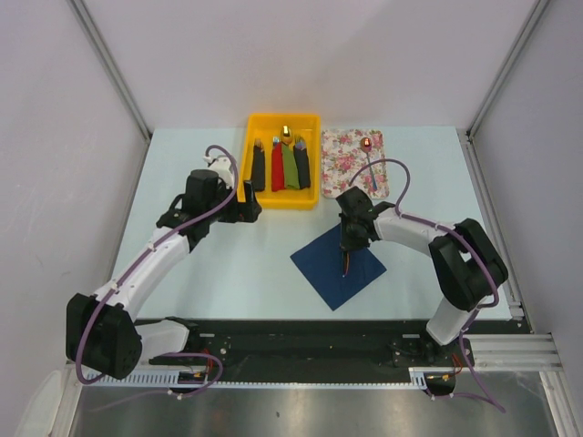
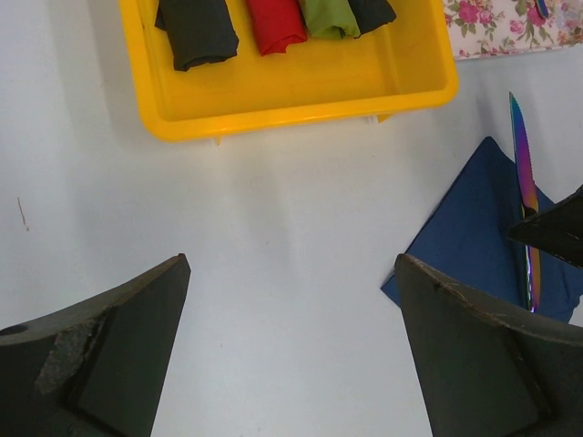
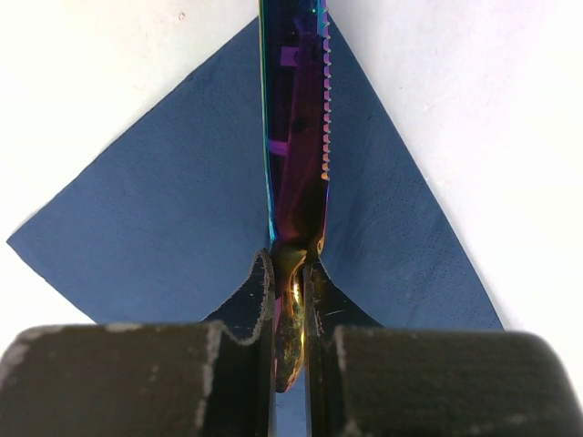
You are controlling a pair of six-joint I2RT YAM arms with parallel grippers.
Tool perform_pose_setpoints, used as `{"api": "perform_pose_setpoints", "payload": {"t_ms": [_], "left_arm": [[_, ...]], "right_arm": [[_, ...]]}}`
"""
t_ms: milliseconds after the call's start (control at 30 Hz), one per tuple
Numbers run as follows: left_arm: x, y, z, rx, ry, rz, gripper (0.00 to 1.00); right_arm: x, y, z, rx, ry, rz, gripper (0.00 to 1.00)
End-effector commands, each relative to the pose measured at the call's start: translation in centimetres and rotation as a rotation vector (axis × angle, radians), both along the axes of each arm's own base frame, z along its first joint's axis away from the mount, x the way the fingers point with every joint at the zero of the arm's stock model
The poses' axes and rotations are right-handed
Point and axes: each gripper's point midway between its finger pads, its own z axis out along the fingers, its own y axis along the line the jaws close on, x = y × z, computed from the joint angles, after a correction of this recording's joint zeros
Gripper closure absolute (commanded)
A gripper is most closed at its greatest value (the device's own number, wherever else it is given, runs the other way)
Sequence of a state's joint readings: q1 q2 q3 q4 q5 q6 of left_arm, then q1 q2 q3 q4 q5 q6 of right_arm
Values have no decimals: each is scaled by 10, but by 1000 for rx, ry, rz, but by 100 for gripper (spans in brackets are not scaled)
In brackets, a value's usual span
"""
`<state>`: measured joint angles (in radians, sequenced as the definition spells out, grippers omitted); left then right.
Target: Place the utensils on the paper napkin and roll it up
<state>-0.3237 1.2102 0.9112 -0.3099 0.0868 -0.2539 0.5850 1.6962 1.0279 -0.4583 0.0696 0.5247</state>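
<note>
The navy paper napkin (image 1: 338,266) lies as a diamond on the table centre-right; it also shows in the right wrist view (image 3: 173,218) and the left wrist view (image 2: 474,246). My right gripper (image 1: 347,244) is shut on an iridescent serrated knife (image 3: 299,118), held over the napkin; the knife also shows in the left wrist view (image 2: 525,173). The iridescent spoon (image 1: 368,155) lies on the floral mat (image 1: 353,162). My left gripper (image 2: 291,355) is open and empty over bare table, near the yellow tray's front left corner (image 1: 244,205).
The yellow tray (image 1: 314,202) at the back centre holds black, red and green rolled bundles (image 1: 282,167) with gold-tipped pieces. Frame posts and white walls stand at the left and right. A black rail runs along the near edge.
</note>
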Motion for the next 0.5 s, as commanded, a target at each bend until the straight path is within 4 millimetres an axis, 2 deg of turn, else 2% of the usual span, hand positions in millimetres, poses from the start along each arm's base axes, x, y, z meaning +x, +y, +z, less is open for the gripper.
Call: {"api": "perform_pose_setpoints", "payload": {"t_ms": [0,33,467], "left_arm": [[8,-3,18,-31,-36,-2,0],[8,-2,16,-29,-32,1,0],[9,-1,10,-35,-15,3,0]], "right_arm": [[12,1,0,-3,-29,-16,93],[11,1,-1,-5,-25,-15,90],[6,-5,-16,-8,52,-70,89]]}}
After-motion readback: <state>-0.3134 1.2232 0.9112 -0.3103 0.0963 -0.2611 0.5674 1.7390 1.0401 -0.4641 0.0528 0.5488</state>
